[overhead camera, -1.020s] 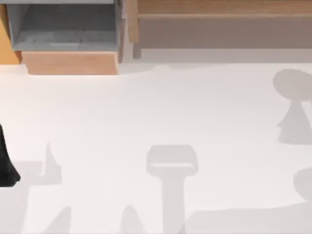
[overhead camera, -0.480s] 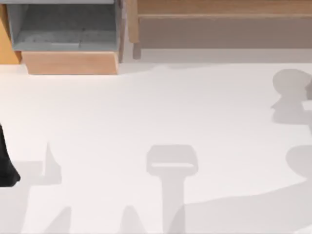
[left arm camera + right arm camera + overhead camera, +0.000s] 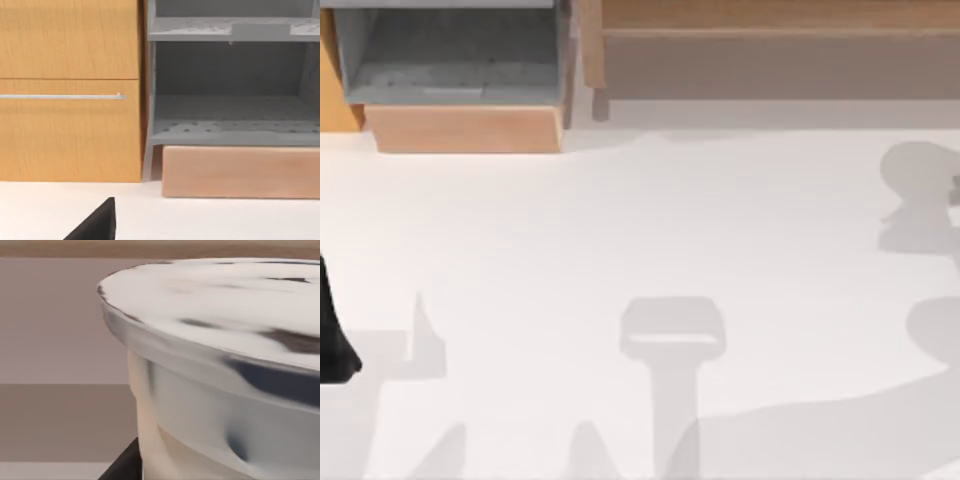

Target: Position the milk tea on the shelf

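milk tea [image 3: 225, 370] nearer shelf [image 3: 770, 45], upright

plain black throughout — left arm [image 3: 332, 335] a dark tapering shape, matte, unmarked.

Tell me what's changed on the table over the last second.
At the top view's right edge, the shadow has changed shape and shifted slightly up toward the shelf, and the broad shadow at lower right has spread left. The left arm, grey-lined box and shelf stayed put.
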